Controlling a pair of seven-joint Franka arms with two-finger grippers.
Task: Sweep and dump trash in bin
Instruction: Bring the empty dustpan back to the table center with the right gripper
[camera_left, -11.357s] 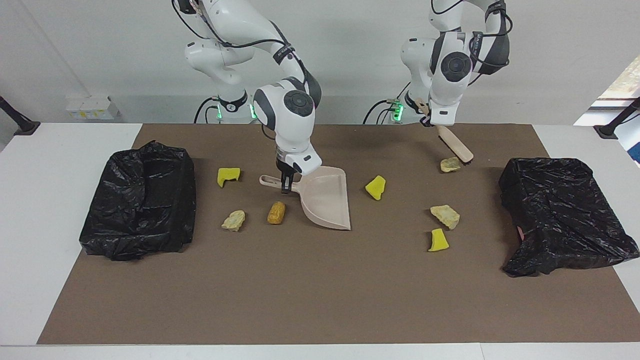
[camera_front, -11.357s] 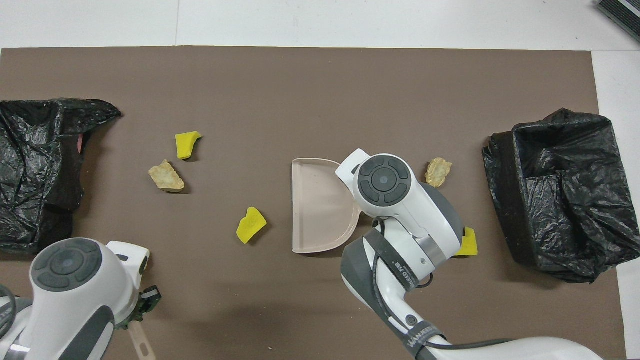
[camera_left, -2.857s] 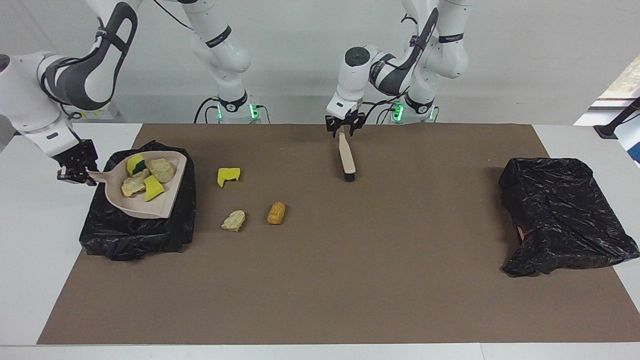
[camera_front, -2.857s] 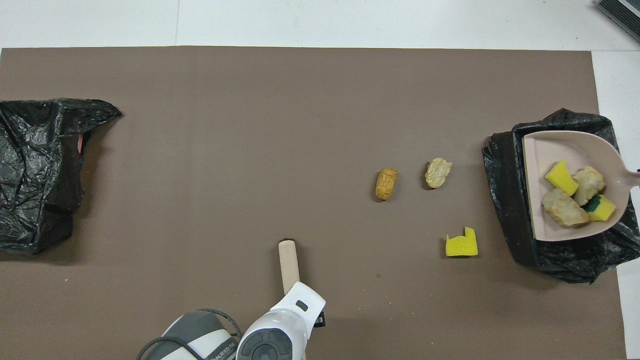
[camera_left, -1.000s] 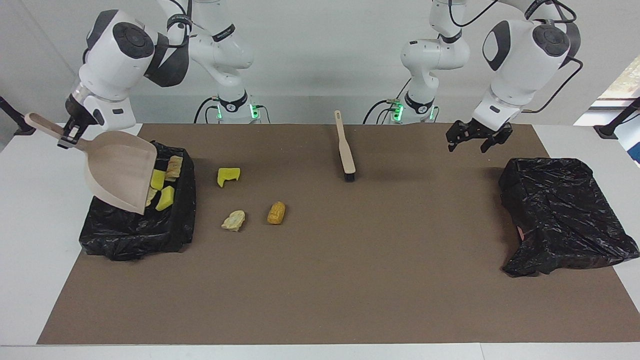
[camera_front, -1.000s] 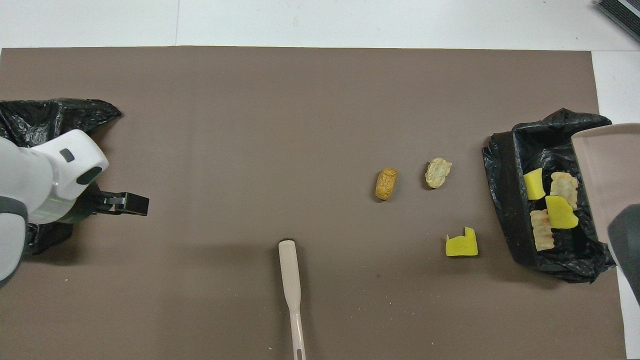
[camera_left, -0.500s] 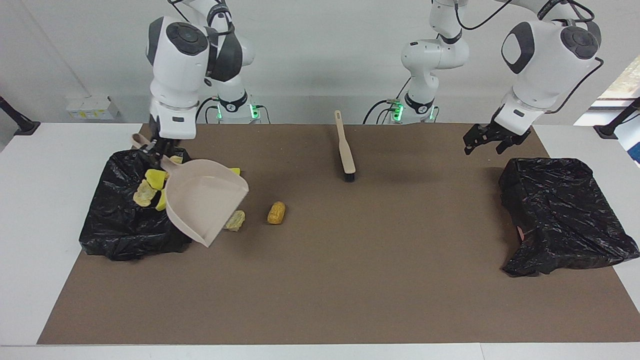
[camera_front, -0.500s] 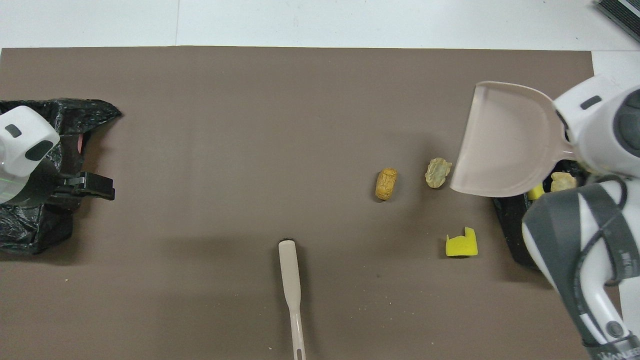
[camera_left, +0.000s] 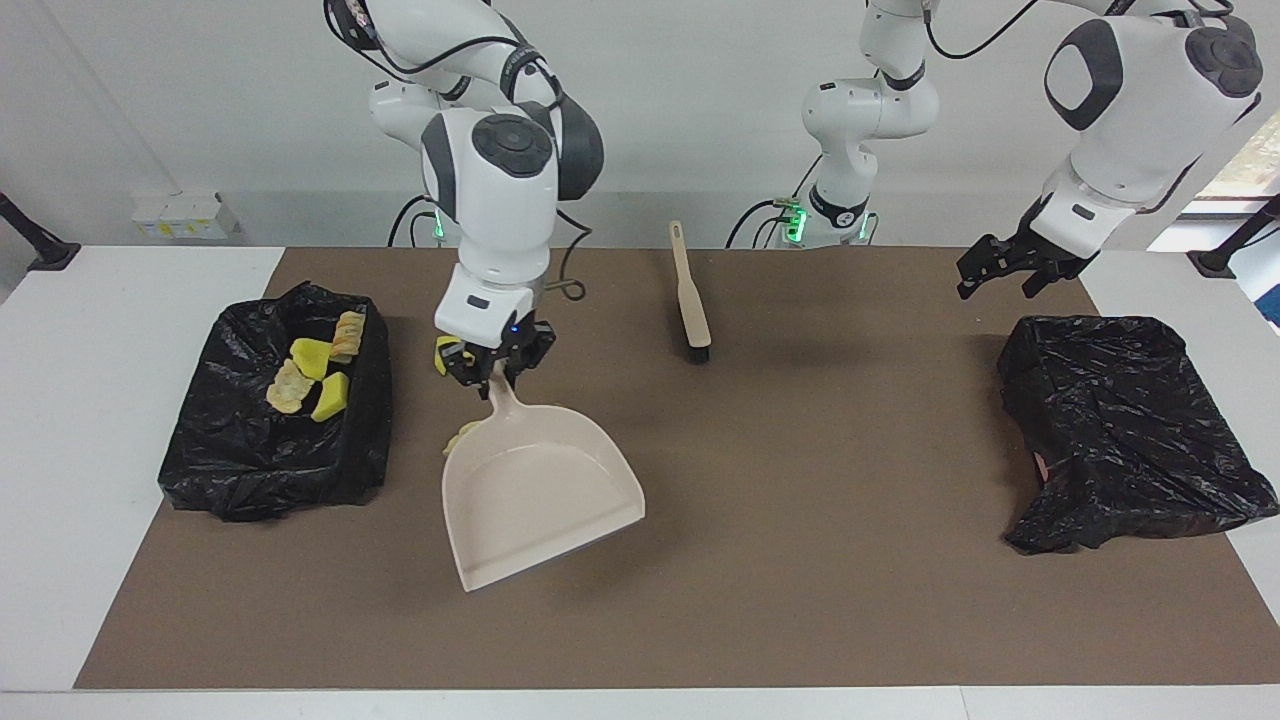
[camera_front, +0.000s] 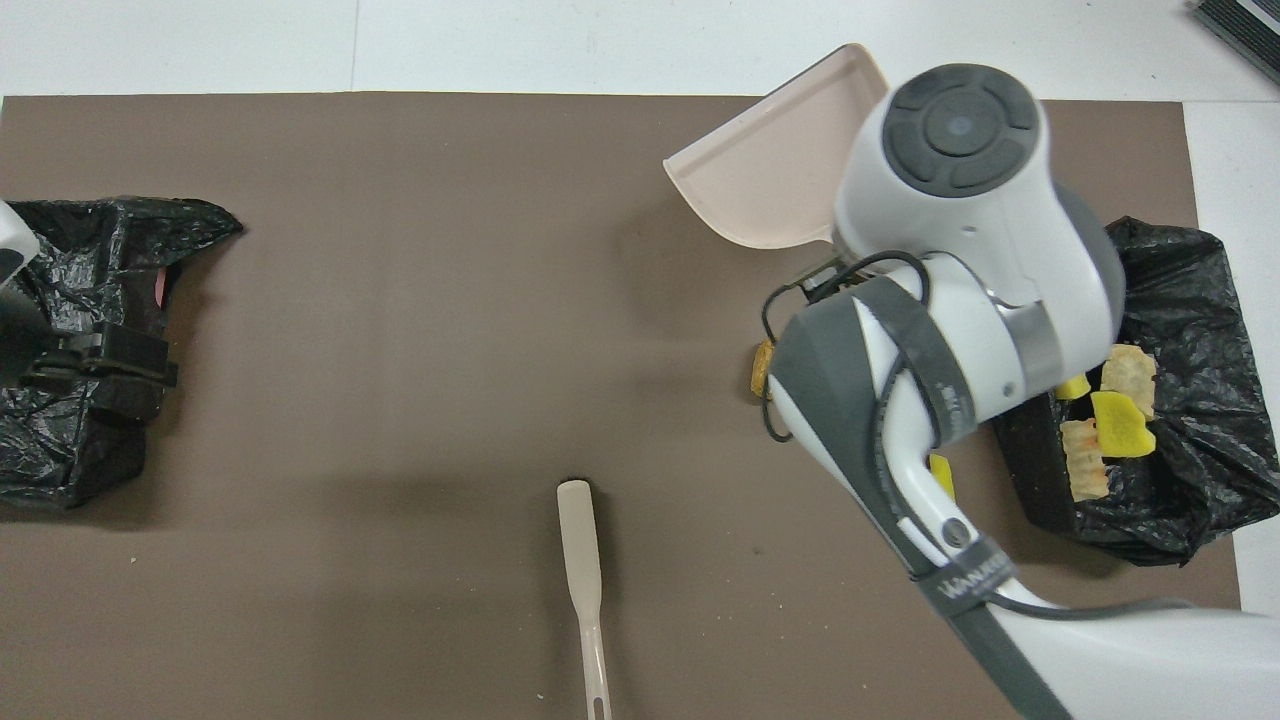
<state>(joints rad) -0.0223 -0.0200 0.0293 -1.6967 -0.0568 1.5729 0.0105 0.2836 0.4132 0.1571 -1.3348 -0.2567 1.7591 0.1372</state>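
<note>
Right pincer (camera_left: 497, 372) grips empty beige dustpan (camera_left: 535, 495); four yellow/beige trash lumps (camera_left: 312, 375) binned.

The facing camera looks down from high across the table (camera_left: 60, 420) at both robots, the overhead camera looks steeply down from above their end, and both, half a turn apart, share the brown mat (camera_left: 800, 560) and black bins (camera_front: 1170, 480).
</note>
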